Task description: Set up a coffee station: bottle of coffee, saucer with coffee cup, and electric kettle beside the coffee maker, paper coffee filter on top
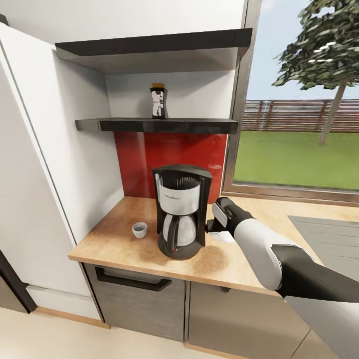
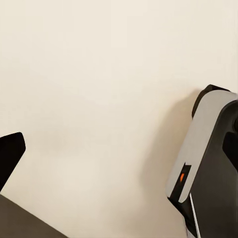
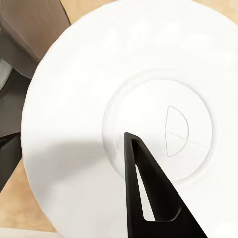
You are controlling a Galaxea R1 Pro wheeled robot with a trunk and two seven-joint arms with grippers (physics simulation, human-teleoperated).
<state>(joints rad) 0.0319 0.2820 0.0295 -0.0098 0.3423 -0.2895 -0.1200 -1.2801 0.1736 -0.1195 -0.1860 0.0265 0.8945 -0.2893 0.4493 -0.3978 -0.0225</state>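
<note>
Just to the right of the coffee maker (image 1: 180, 210), the right gripper (image 1: 215, 230) is in view; up close it clasps the white saucer (image 3: 124, 99).

The right gripper (image 1: 215, 225) is just to the right of the coffee maker (image 1: 180, 209) in the head view, but how its jaws stand cannot be read there. In the right wrist view the saucer (image 3: 99, 99) runs off the picture's edges, and one dark finger (image 3: 148, 193) covers part of its centre; the second finger shows in part at the left edge. The label on the bottle of coffee (image 1: 158, 102) is too small to read.
</note>
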